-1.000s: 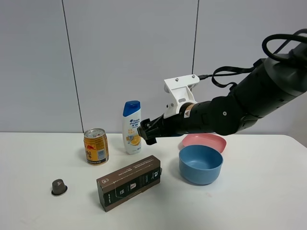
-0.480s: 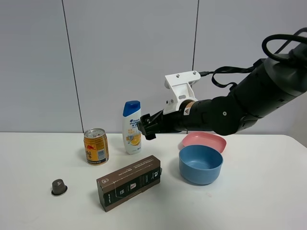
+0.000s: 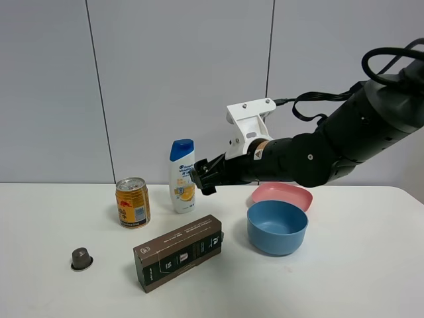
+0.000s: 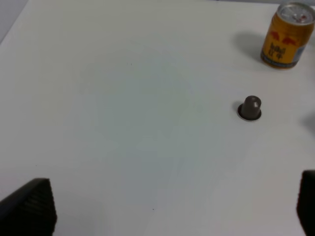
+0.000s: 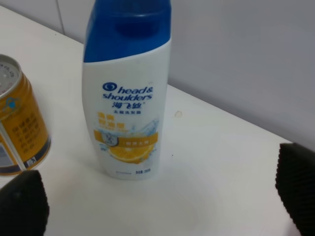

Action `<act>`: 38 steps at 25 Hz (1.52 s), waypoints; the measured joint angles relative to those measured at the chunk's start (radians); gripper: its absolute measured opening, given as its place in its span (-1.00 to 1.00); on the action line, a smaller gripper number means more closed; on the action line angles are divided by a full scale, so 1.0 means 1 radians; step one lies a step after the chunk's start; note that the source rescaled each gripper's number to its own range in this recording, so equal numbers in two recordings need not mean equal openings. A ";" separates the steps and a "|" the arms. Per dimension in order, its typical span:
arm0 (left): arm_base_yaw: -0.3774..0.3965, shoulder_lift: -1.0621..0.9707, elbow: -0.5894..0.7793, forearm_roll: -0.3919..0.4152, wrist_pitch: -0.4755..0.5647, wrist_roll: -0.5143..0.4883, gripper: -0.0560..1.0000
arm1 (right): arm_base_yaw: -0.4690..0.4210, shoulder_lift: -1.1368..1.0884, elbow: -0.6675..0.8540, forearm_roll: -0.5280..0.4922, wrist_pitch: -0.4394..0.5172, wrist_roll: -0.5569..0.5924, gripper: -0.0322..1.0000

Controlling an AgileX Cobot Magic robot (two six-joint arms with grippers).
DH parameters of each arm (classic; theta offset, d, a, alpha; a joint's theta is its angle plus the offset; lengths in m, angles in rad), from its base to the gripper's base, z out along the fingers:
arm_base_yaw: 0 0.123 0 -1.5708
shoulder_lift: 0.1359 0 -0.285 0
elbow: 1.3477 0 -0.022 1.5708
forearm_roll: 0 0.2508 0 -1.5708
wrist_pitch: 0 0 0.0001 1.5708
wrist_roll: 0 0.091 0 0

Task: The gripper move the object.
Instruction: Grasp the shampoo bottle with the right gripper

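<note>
The white shampoo bottle (image 3: 181, 175) with a blue cap and a yellow-orange label stands upright at the back of the white table (image 3: 344, 278). It stands left of centre in the right wrist view (image 5: 127, 93). My right gripper (image 3: 201, 177) is open just right of the bottle, at label height, apart from it. Its two black fingertips (image 5: 20, 206) show wide apart at the edges of the right wrist view. My left gripper (image 4: 172, 206) is open over bare table; it is out of the high view.
A gold-and-red can (image 3: 132, 203) stands left of the bottle. A long dark brown box (image 3: 179, 252) lies in front. A small dark capsule (image 3: 81, 258) sits front left. A blue bowl (image 3: 277, 226) and a pink dish (image 3: 282, 195) sit under my right arm.
My right gripper has risen slightly over the last second. Nothing else moved.
</note>
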 joint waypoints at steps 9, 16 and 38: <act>0.000 0.000 0.000 0.000 0.000 0.000 1.00 | 0.000 0.002 0.000 0.000 -0.005 -0.017 0.68; 0.000 0.000 0.000 0.000 0.000 0.000 1.00 | 0.000 0.076 -0.037 0.000 -0.011 -0.013 0.68; 0.000 0.000 0.000 0.000 0.000 0.000 1.00 | 0.017 0.162 -0.198 -0.027 0.024 0.029 0.60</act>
